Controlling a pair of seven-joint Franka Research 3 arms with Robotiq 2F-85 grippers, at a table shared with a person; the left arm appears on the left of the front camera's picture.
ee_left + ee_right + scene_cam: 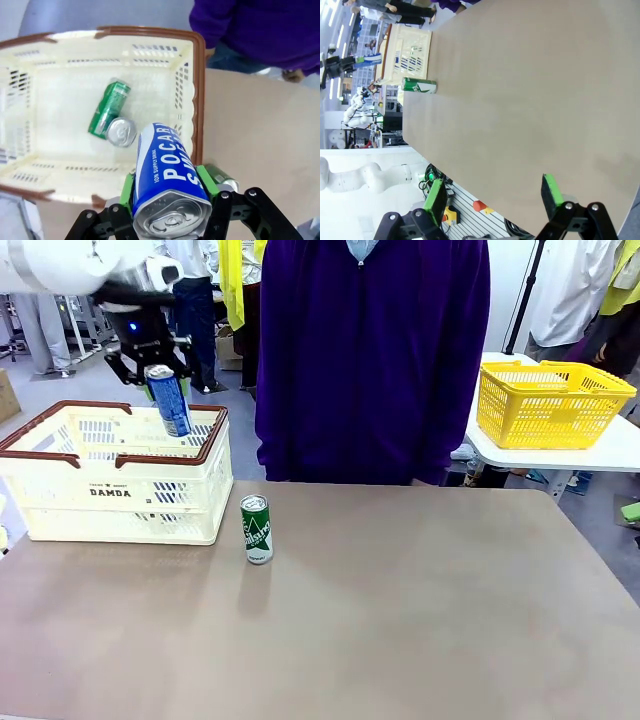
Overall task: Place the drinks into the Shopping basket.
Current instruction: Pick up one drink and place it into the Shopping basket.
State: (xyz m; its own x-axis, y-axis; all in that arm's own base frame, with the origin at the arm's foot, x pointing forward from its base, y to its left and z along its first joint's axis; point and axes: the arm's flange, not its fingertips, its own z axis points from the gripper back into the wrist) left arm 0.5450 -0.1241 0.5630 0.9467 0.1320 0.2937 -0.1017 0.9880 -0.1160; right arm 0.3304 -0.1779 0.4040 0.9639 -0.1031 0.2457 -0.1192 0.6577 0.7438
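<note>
Over the far left of the table, in the front view, the left gripper [160, 368] hangs above the Shopping basket [120, 502], clamped on the blue can [170, 400], which tilts slightly over the basket's open top. "DAMDA" is printed on the basket's near side. A green can [256, 529] stands upright on the table [420, 610] just beside the basket's right corner. A person in a purple top [372, 355] stands at the far edge, and a yellow mesh basket [550, 403] sits on another table behind.

In the left wrist view, the green pads [206, 180] press both sides of the blue can [165, 185], whose white lettering reads "POCARI SWEAT" in part, with "ION SUPPLY DRINK" in small print. Below it, a second green can [111, 115] lies on its side on the basket's floor [60, 100].

In the right wrist view, the right gripper [492, 197] hovers over bare table [530, 100] with its jaws spread wide and nothing between them. The green can [419, 85] and the basket [410, 50] show far off.
</note>
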